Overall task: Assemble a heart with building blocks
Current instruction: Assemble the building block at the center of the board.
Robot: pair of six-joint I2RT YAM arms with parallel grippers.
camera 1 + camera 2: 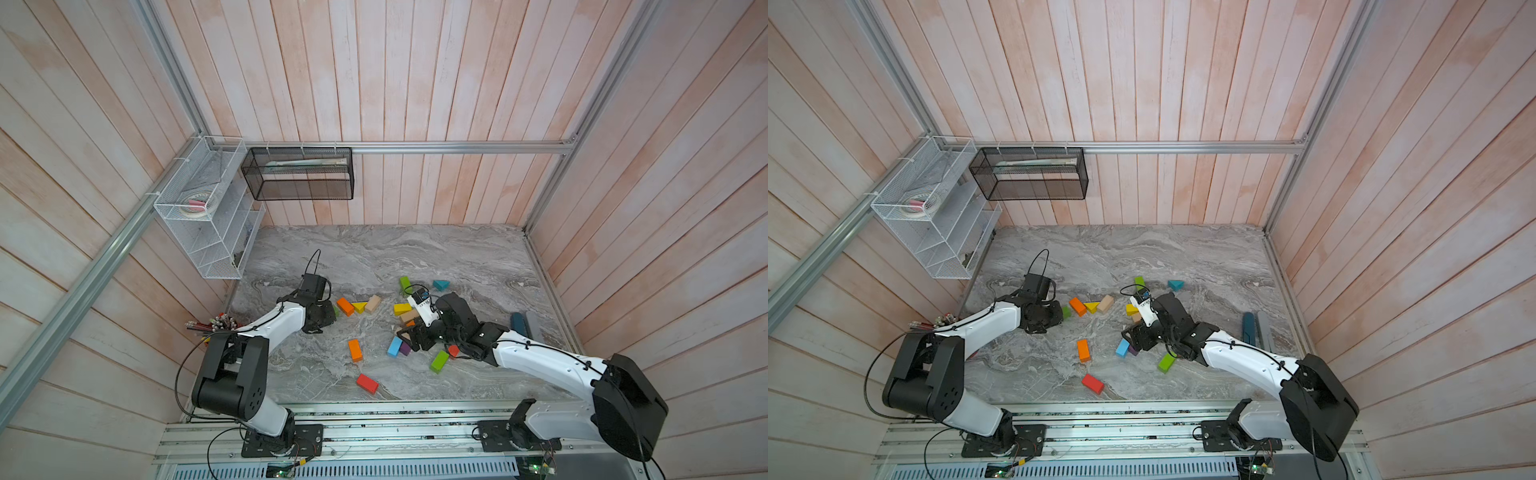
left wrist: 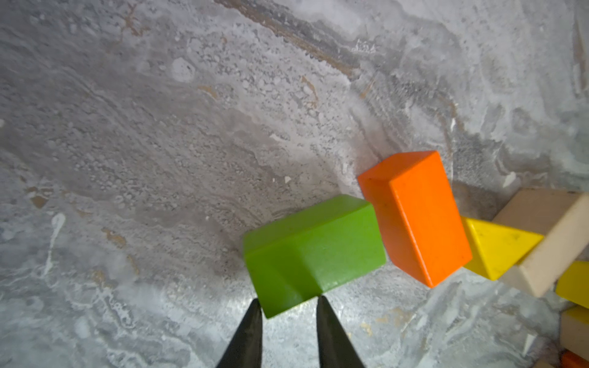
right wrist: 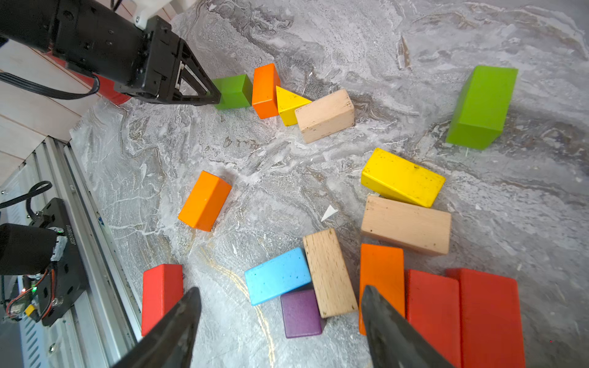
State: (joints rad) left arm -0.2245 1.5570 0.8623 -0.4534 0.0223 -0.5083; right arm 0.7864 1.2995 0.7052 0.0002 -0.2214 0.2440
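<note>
Pale, pink-washed plank walls (image 1: 374, 83) close in the space on three sides. A grey marbled tabletop (image 1: 374, 257) lies below. Metal rails (image 1: 457, 147) run along the walls, and in the far corner a white wire rack (image 1: 199, 232) and a black mesh basket (image 1: 299, 183) hang from them. The light is soft and even.

I count three orange blocks (image 3: 204, 200), three red (image 3: 161, 296), three tan (image 3: 325, 114), three green (image 1: 439, 360), two yellow (image 3: 401, 181), one blue (image 3: 277, 275), one teal (image 1: 441, 284), one purple (image 3: 301, 313).

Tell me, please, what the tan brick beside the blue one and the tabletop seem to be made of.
Tan brick: apparently bare, unvarnished wood; grain lines and dark flecks show.
Tabletop: grey veined marble look, matte; possibly stone, possibly a printed laminate.
</note>
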